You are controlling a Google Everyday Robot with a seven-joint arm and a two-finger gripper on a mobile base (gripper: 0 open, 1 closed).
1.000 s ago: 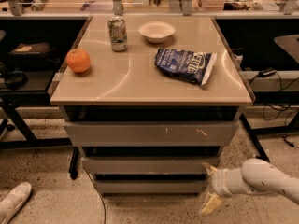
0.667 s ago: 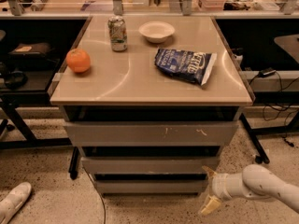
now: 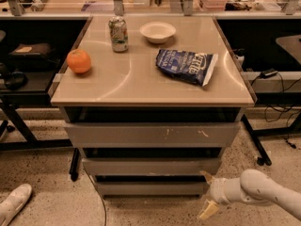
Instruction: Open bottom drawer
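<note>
A white robot arm [image 3: 265, 195] reaches in from the lower right corner of the frame, its forearm lying low and nearly level above the floor. Its hand [image 3: 207, 193] sits just beside the right end of the bottom drawer [image 3: 150, 188], with its two tan fingers [image 3: 209, 209] spread apart, one pointing up and one down, holding nothing. The bottom drawer is the lowest and narrowest grey front at lower centre, below a mid-width front [image 3: 150, 166] and a wide, scratched front [image 3: 150, 134]. The tan bench [image 3: 141, 86] above carries an orange [image 3: 78, 61], a can [image 3: 118, 33], a white bowl [image 3: 157, 32] and a blue chip bag [image 3: 186, 66]. Speckled floor [image 3: 42, 173] lies open in front, with a pale shoe [image 3: 14, 204] at lower left and cables [image 3: 277, 112] at right.
</note>
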